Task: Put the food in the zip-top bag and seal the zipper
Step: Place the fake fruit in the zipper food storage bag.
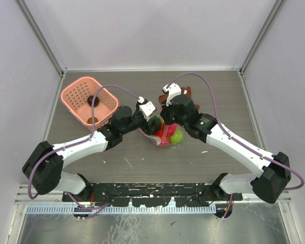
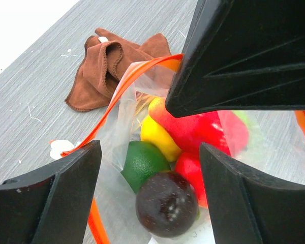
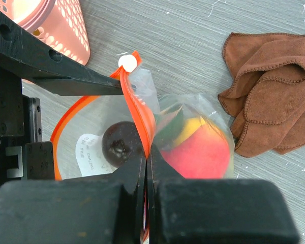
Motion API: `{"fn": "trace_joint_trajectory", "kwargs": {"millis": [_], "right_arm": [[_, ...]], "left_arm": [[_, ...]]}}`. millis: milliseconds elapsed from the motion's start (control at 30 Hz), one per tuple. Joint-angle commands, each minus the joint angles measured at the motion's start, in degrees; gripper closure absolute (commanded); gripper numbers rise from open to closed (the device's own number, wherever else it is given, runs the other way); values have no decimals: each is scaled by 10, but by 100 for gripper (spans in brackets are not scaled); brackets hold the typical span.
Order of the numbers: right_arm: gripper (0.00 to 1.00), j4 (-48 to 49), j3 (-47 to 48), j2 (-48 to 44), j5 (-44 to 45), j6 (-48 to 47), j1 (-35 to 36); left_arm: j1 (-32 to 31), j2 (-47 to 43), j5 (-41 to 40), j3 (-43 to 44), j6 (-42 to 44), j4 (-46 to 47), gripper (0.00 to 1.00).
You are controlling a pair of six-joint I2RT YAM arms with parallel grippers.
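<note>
Right gripper (image 3: 146, 162): closed; both fingers pinch the zipper (image 3: 134, 109) between them, partway along its length.
Left gripper (image 2: 150, 152): open, with the fingers spread wide apart on either side of the bag mouth. In the right wrist view, one left finger tip lies against the strip just below the white tab (image 3: 126, 62).
Zip-top bag (image 3: 218, 117): sits on the table (image 1: 117, 157) near its centre, between the two grippers.
Zipper state: open from the white tab to the right gripper's pinch. The remaining strip bows outward in an open loop on the left gripper's side.
Food: inside the bag. Visible items are a dark plum (image 3: 121, 145), a red fruit (image 3: 203, 152), a yellow fruit (image 2: 160, 137) and a green lime (image 2: 142, 160).
Brown cloth (image 3: 269, 86): crumpled on the table just beyond the bag; whether the two touch cannot be told.
Pink basket (image 3: 66, 30): on the table in the far left area, apart from the bag.
</note>
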Motion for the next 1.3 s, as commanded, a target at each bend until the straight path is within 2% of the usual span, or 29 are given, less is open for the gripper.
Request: {"fn": "trace_joint_trajectory", "kwargs": {"millis": [0, 133, 400, 733, 900, 1000, 1100, 1267], "right_arm": [[100, 25, 1, -30, 1, 7, 1], [100, 26, -2, -34, 2, 8, 1], [100, 28, -10, -42, 6, 7, 0], [100, 37, -16, -47, 3, 10, 1], [100, 43, -16, -46, -5, 12, 1], [100, 45, -20, -46, -5, 14, 1], [100, 48, -20, -46, -7, 14, 1], [100, 52, -19, -44, -11, 15, 1]], "left_arm": [[-5, -13, 2, 2, -3, 44, 21], [-9, -45, 5, 6, -30, 13, 20], [-17, -146, -13, 30, -127, -135, 20], [-18, -217, -48, 15, -365, -246, 22], [-19, -245, -125, 1, -466, -313, 22], [-18, -244, -159, 2, -501, -354, 23], [-18, -226, -161, 5, -520, -364, 26], [-18, -182, -138, 3, -546, -349, 39]]}}
